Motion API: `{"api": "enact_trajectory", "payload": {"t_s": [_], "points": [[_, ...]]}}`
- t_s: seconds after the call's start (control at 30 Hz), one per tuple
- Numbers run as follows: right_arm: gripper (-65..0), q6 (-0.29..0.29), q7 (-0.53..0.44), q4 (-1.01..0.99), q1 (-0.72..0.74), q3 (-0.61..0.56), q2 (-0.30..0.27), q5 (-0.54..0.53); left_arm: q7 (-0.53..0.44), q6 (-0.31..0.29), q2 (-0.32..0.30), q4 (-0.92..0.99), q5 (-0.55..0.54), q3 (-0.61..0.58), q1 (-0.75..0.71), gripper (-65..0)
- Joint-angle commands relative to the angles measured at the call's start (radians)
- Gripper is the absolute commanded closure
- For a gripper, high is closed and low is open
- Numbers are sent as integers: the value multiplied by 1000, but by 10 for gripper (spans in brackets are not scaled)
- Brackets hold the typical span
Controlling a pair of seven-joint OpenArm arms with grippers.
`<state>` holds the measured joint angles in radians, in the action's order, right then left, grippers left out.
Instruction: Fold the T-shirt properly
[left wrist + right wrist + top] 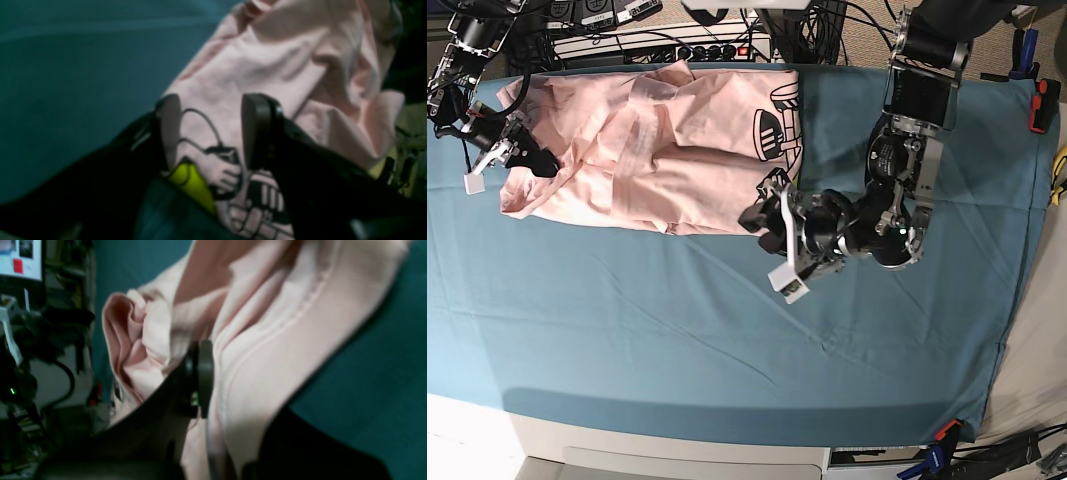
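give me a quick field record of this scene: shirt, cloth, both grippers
T-shirt: pale pink, crumpled, lying from the left to the middle of the table, black print showing at its right edge
teal cloth: spread under the shirt, covering the table
right gripper: shut on the T-shirt at its left end
left gripper: open, jaws apart at the printed edge, holding nothing

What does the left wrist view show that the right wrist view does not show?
Only the left wrist view shows the black print on the T-shirt and the left gripper, its jaws apart. Only the right wrist view shows the right gripper shut on a fold of the shirt, and a stitched hem. Both show pink fabric on the teal cloth.
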<state>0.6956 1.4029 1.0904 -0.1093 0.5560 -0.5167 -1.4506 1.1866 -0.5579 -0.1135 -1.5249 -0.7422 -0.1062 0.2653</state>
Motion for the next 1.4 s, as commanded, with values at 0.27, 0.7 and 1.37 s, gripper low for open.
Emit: {"api": "enact_trajectory", "payload": {"t_s": [0.27, 0.7, 1.37], "points": [[0, 3, -7, 537, -133, 6, 111, -33, 3, -31, -77, -22, -96, 240, -19, -304], [0, 3, -117, 910, -208, -280, 455, 458, 21, -46, -189, -23, -134, 267, -39, -304], [-53, -120, -394, 909, -103, -597, 558, 1063, 26, -46, -189, -23, -134, 267, -39, -304]]}}
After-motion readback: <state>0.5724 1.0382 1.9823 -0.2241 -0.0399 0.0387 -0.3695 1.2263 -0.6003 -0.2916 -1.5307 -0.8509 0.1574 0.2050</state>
